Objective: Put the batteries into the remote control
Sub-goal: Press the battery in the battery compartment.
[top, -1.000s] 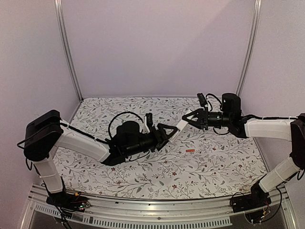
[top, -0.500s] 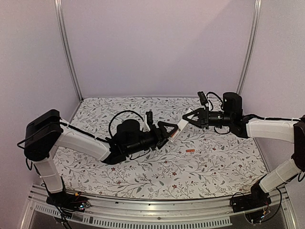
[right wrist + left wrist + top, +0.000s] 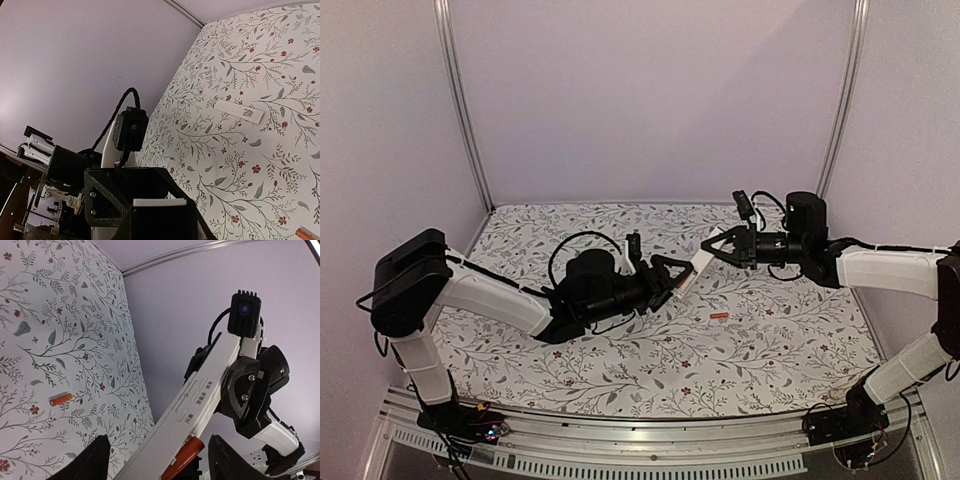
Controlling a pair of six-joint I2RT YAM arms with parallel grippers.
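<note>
Spread wide, the jaws of the left gripper [image 3: 672,279] stand on either side of the near end of the remote control [image 3: 694,267] without closing on it. The right gripper [image 3: 711,252] is pinched on the remote's other end and holds it clear of the floral tablecloth [image 3: 620,360].

There is one remote. Its long axis runs on a diagonal in the top view, from the left gripper at lower left up to the right gripper at upper right.

Two batteries show. One battery [image 3: 182,460] lies along the remote at the left gripper's end, parallel to its long axis; I cannot tell whether it is seated in the compartment. The other battery [image 3: 719,316] lies flat on the cloth, near and to the right of the remote, its axis roughly left to right.

One flat white strip [image 3: 239,111] with a dark printed patch lies on the cloth, seen from the right wrist only.
</note>
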